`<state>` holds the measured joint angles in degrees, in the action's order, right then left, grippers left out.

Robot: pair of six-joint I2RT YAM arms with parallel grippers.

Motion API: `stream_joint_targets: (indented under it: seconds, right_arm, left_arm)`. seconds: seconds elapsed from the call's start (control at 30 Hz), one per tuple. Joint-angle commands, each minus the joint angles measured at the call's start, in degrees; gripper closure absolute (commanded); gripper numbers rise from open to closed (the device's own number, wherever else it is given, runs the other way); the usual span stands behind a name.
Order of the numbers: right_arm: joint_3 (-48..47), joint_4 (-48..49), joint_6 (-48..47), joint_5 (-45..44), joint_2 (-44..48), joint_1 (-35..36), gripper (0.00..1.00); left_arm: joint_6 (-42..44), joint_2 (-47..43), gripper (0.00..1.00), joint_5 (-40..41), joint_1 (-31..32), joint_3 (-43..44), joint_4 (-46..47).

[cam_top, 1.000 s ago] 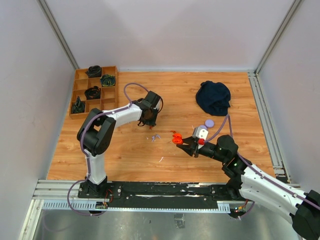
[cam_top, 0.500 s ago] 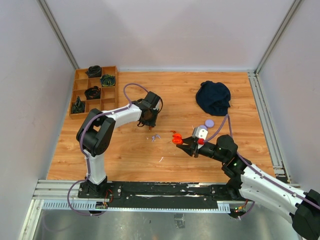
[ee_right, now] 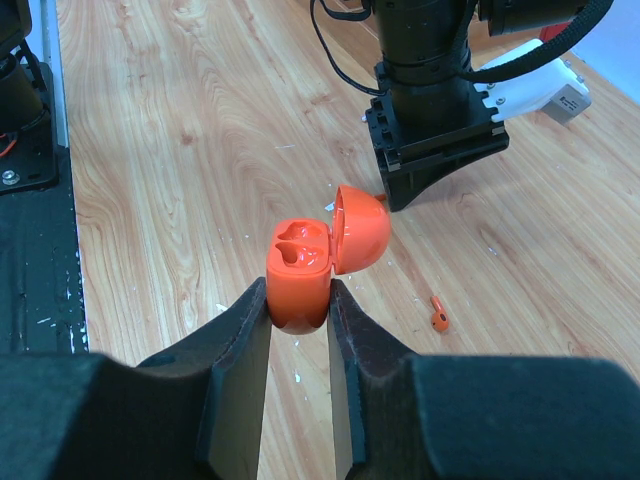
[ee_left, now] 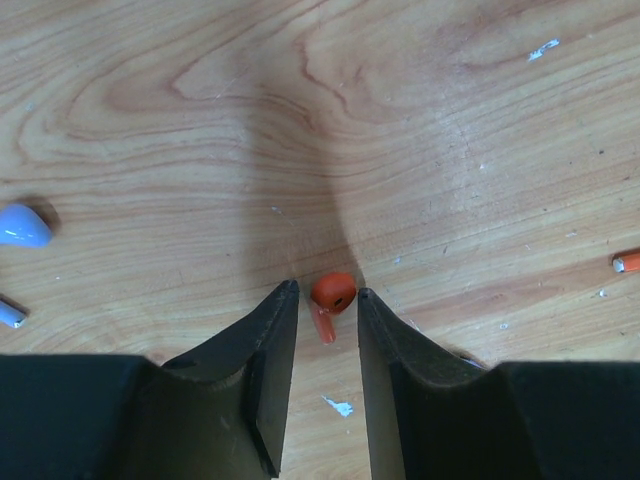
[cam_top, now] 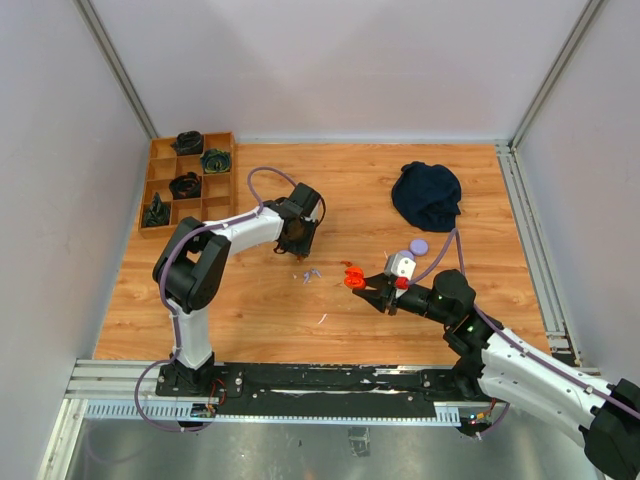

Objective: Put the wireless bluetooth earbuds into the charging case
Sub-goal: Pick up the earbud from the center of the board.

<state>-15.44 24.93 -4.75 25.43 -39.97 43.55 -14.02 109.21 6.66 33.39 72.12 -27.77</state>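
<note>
Between left hand (ee_left: 326,290) jaws, parted, orange earbud (ee_left: 334,291) on open wood (ee_left: 450,150) (right hand (ee_right: 298,292) tight on case (ee_right: 300,262))

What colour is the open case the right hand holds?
The case is orange-red; the right wrist view shows it best.

Right gripper (ee_right: 299,305) was clamped on the base of the orange-red charging case (ee_right: 300,262). Its lid (ee_right: 362,228) stood open, two wells showing. One orange earbud (ee_right: 438,316) lay on the wooden table (ee_right: 180,150), behind the case and apart from it.

Orange-red case (ee_right: 300,268), orange-red earbud (ee_left: 333,292) — wood-grain table (cam_top: 240,305).
</note>
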Motion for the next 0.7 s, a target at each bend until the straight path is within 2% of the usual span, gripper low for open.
stream_joint_targets:
  seconds: [0.0, 0.47, 0.67]
  right_arm:
    - [-1.4, 0.8, 0.6, 0.5, 0.5, -1.0, 0.90]
    - [-1.6, 0.6, 0.4, 0.8, 0.3, -1.1, 0.90]
    - [-1.6, 1.4, 0.6, 1.2, 0.1, -1.1, 0.90]
  left_arm:
    - [0.0, 1.9, 0.64, 0.0, -0.1, 0.8, -3.9]
    - [0.2, 3.5, 0.73, 0.3, -0.1, 1.1, -2.8]
    - [0.0, -0.2, 0.80, 1.3, 0.2, 0.4, -2.4]
